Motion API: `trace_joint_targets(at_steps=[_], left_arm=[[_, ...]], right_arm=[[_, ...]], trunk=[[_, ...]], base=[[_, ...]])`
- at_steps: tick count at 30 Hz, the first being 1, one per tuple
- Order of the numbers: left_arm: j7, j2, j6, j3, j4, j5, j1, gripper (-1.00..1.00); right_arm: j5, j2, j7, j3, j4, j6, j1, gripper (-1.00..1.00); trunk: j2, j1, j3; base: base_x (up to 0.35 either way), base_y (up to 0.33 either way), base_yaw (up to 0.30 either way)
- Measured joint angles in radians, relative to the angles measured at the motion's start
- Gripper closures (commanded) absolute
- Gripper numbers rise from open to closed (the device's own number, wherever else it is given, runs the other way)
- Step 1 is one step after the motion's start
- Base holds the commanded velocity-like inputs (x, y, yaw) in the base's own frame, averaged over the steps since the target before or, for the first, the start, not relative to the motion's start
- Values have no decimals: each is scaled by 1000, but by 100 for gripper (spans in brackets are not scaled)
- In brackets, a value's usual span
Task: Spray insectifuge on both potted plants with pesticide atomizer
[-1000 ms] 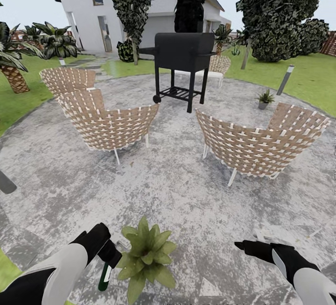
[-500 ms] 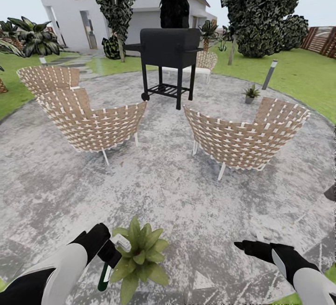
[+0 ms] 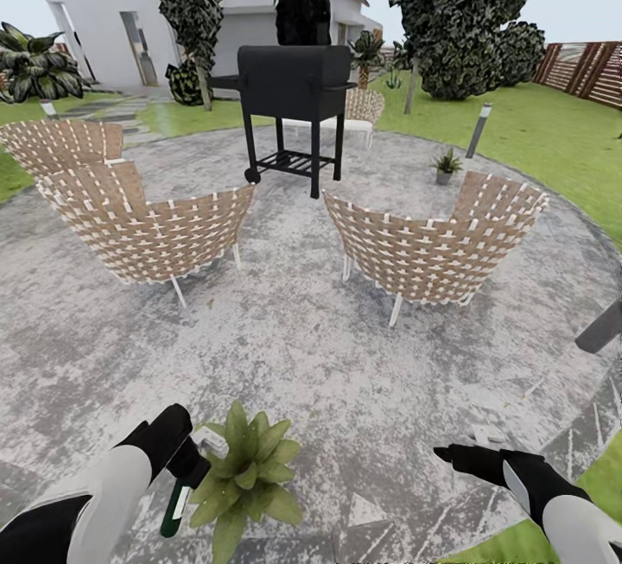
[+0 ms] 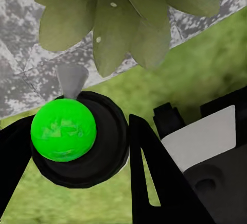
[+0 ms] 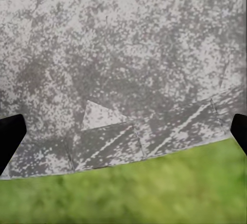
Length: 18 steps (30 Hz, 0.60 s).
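- Pesticide atomizer is clamped in the left gripper, just beside the near potted plant at the patio near edge.
- Second potted plant is seen by the far edge, beyond the wicker chairs.
- Right gripper is held wide apart over paving, holding nothing.

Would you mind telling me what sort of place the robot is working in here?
Most likely a home's back garden: a round grey paved patio ringed by lawn, with woven chairs and a black barbecue grill on it, and a white house behind.
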Motion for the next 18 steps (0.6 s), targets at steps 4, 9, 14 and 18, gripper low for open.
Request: trace_joint_targets(at_steps=[4, 9, 14, 18], left_arm=[[0, 0, 1, 0, -17, 0, 0, 100], [0, 2, 2, 0, -38, 0, 0, 100], [-2, 33, -1, -1, -37, -1, 2, 100], [-2, 46, -4, -3, -33, -1, 3, 100]], right_arm=[[0, 0, 0, 0, 0, 0, 0, -100], [0, 0, 0, 0, 0, 0, 0, -100], [0, 0, 0, 0, 0, 0, 0, -100], [0, 0, 0, 0, 0, 0, 0, -100]], trunk=[[0, 0, -3], [0, 0, -4], [0, 0, -5], [0, 0, -7]], base=[[0, 0, -69], [0, 0, -7], [0, 0, 107], [0, 0, 216]])
